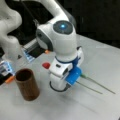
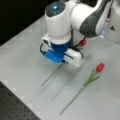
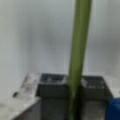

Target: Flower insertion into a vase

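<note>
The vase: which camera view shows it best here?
A front view shows the vase whole, upright and empty on the table, beside the lowered gripper. It is missing from the remaining front view; the wrist view shows only a green stem between the fingers.

Even light, soft blur throughout (wrist view worst), perhaps overhead lighting

The vase (image 1: 27,84) stands at a front view's left of the stems (image 1: 96,85).

A robotics lab: a white robot arm (image 1: 57,37) on a bare grey table (image 1: 100,60), black backdrop behind.
</note>
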